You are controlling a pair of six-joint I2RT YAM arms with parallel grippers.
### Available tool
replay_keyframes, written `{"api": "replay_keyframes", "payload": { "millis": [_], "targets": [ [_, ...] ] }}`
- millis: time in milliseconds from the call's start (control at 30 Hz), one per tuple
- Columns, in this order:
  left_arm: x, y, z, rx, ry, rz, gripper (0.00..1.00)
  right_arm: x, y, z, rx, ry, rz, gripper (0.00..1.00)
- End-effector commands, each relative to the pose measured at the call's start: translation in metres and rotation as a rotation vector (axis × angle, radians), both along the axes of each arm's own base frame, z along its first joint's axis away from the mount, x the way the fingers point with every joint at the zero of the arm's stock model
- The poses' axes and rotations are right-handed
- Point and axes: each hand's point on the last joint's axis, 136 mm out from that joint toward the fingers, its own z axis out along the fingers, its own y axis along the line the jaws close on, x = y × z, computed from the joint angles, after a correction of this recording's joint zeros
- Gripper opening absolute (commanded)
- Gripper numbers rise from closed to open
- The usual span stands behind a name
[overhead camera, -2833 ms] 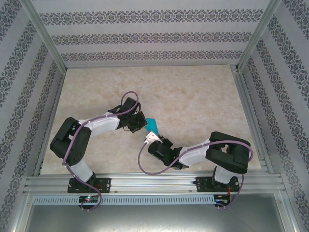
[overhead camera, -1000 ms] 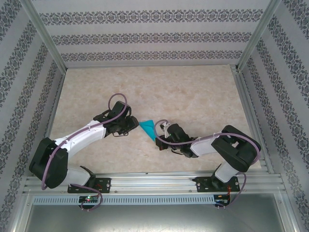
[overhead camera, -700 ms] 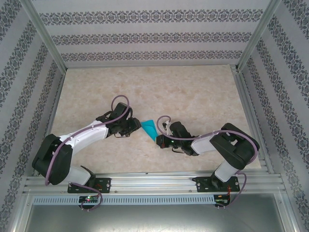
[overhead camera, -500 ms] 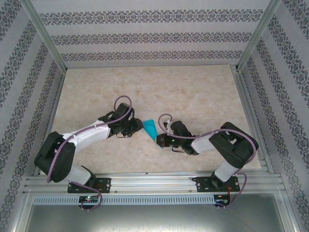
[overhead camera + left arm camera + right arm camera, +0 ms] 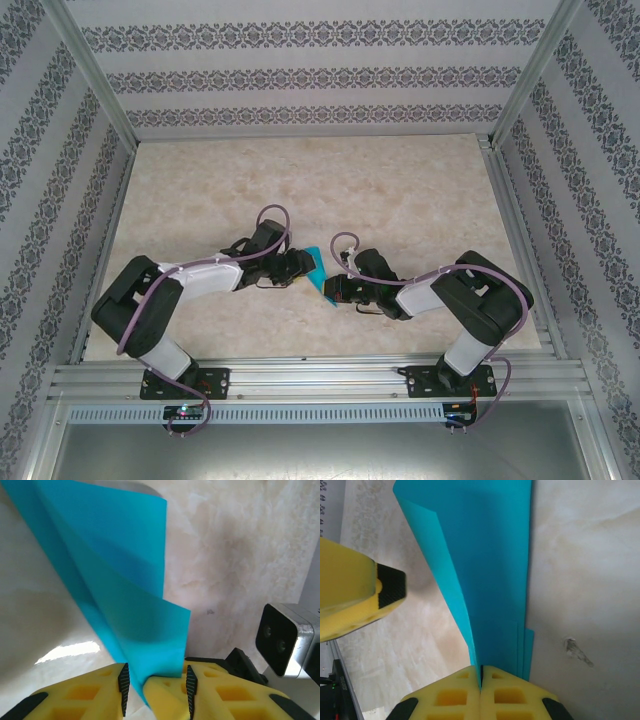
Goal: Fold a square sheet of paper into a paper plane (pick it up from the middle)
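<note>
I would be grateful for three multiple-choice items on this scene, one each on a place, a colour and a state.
1. Where is the folded teal paper?
A) far off to the left side
B) between the left tool and the right tool
C) far off to the right side

2. What colour are the right tool's fingers?
A) red
B) white
C) yellow

3. How does the right tool stand?
A) shut on the paper
B) wide open above it
C) shut on nothing

Key:
1 B: the top view shows the paper between both tool tips.
2 C: the right wrist view shows yellow fingers.
3 A: its fingers meet, and the paper comes out from between them.
</note>
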Motion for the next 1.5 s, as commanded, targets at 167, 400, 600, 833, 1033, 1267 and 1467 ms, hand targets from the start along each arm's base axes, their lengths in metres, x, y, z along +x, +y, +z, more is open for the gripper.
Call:
{"api": "replay_keyframes", "payload": {
  "millis": [167, 400, 600, 833, 1033, 1267, 1467],
  "targets": [
    [0.012, -0.028, 0.005, -0.094, -0.061, -0.026, 0.39, -0.016, -0.01, -0.034, -0.08, 0.109, 0.003, 0.02],
    [0.016, -0.033, -0.003, -0.1, -0.055, -0.029, 0.4, -0.016, -0.011, -0.036, -0.084, 0.115, -0.004, 0.03],
    [0.015, -0.03, -0.016, -0.07, -0.026, -0.024, 0.39, -0.016, -0.011, -0.036, -0.085, 0.119, 0.0, 0.05],
    [0.007, -0.018, -0.041, 0.016, 0.036, -0.007, 0.38, -0.015, -0.009, -0.031, -0.082, 0.119, 0.005, 0.1],
    [0.001, -0.009, -0.053, 0.055, 0.068, 0.012, 0.37, -0.014, -0.01, -0.018, -0.083, 0.105, 0.002, 0.19],
    [-0.002, -0.008, -0.051, 0.063, 0.065, -0.001, 0.37, -0.01, -0.02, 0.012, -0.086, 0.056, -0.034, 0.25],
    [-0.001, -0.01, -0.047, 0.05, 0.06, -0.007, 0.37, -0.012, -0.023, 0.023, -0.088, 0.046, -0.023, 0.24]
  ]
}}
